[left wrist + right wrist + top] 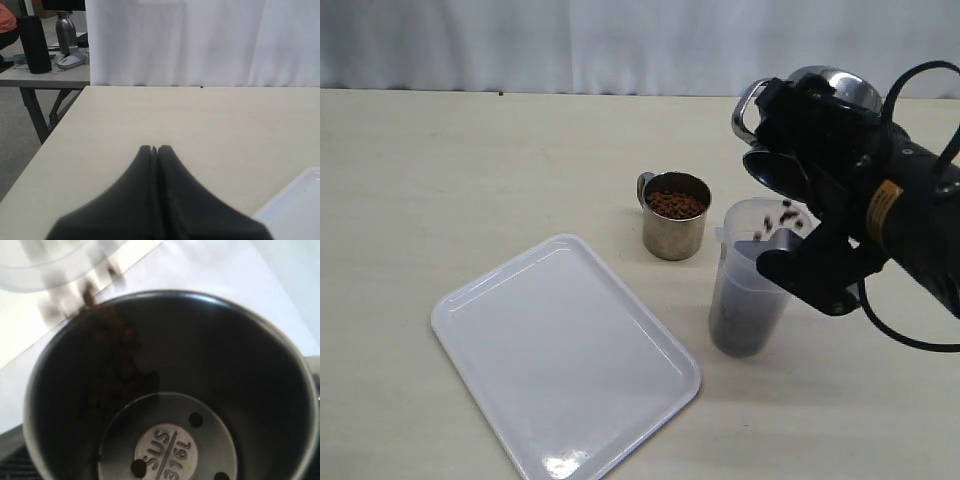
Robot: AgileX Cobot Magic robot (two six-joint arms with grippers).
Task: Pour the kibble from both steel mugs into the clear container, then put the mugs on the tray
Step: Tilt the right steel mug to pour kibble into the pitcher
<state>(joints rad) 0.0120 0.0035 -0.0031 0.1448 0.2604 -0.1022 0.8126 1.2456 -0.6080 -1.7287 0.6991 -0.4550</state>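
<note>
Above the clear container [745, 300] on the right of the bench [470, 170], the right tool [807, 120] pinches a tilted steel mug [840, 85], with kibble [787, 208] tumbling from its rim into the tub. Just beside the container, a second steel mug [674, 235] stands upright, full of pellets. The tray [560, 360] lies flat at front left, apart from both. The left tool [154, 148], its fingers pressed together, hovers over the bench.

bright even light, soft shadows, a glare spot on the tray [560, 350], pouring kibble [90, 294] motion-blurred.
</note>
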